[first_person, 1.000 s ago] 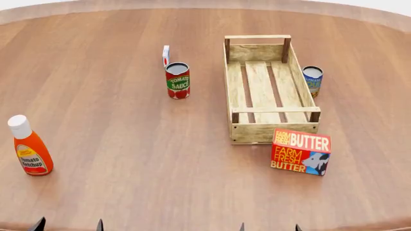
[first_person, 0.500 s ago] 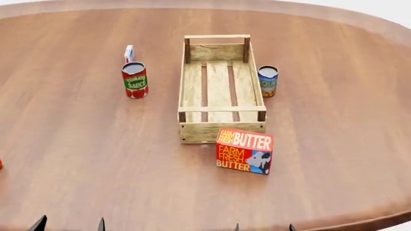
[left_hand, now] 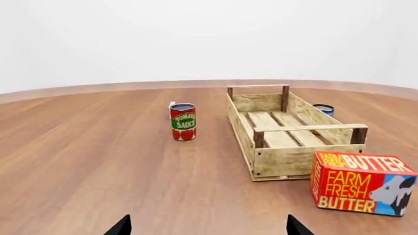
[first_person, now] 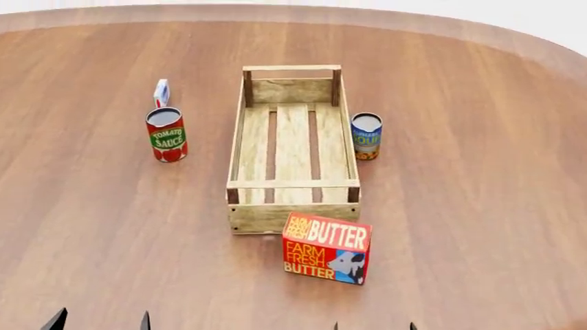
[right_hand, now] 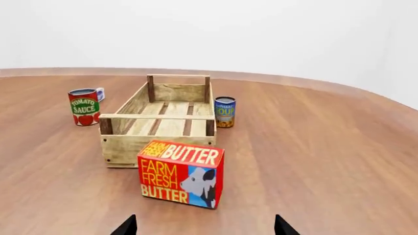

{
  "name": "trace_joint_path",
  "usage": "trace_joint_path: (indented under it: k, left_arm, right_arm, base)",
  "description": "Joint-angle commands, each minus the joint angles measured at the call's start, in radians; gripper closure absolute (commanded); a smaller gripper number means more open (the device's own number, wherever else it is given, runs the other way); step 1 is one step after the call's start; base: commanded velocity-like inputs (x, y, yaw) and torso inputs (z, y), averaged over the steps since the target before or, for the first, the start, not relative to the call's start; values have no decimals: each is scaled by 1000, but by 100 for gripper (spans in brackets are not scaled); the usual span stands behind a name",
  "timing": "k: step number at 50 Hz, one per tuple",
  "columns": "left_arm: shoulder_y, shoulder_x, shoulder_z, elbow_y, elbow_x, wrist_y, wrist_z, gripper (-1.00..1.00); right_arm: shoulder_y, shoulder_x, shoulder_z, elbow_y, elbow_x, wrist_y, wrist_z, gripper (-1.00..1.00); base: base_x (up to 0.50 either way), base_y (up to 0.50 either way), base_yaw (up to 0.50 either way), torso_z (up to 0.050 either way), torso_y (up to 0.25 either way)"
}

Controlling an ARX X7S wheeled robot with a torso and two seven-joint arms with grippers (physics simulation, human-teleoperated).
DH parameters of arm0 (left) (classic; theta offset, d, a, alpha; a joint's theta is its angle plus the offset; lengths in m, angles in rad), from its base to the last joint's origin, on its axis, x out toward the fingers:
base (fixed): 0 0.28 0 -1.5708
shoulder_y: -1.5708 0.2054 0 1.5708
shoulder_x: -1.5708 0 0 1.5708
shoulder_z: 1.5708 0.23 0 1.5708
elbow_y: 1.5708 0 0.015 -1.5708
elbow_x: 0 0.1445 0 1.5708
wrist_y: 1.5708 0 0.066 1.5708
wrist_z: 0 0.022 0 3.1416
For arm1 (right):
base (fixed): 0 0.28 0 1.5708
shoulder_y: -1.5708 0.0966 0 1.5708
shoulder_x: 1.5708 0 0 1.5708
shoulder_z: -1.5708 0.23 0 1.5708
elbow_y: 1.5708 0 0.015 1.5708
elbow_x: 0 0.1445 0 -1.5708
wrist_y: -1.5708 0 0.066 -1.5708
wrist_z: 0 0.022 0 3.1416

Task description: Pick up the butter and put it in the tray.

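Now we see red-orange butter carton (right_hand: 181,173) standing just before near end of pale slatted wooden tray (first_person: 293,218), dead ahead of our right gripper (right_hand: 203,227); both grippers wide, empty, right nearer.

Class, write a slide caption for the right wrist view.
Butter carton stands outside the empty wooden tray, flanked by two cans.

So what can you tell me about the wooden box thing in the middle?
The tray is a long, pale wooden crate with low sides, a slatted bottom with gaps, and a bar handle across each end on short dark posts. It sits flat on the table with nothing inside. The butter stands right by its near end, the soup can close by one long side, and the tomato sauce can well apart on the other side. Nothing is gripping it.
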Motion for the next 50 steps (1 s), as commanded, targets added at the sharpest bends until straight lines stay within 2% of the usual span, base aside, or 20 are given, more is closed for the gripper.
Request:
trace_joint_path:
  k: [1, 45, 50]
  left_arm:
    - [-4, -12, 16, -7, -9, 6, -16, -100]
    - [-8, -44, 57, -12, -35, 15, -61, -100]
    - [-8, -47, 61, -13, -38, 17, -65, -100]
  right_arm:
    - [5, 11, -20, 10, 1, 0, 17, -100]
    - [15, 40, -62, 23, 32, 5, 58, -100]
    - [14, 44, -68, 24, 34, -2, 59, -100]
  base:
    - [500, 0, 0, 0, 0]
    - [500, 0, 0, 0, 0]
    - [0, 0, 0, 0, 0]
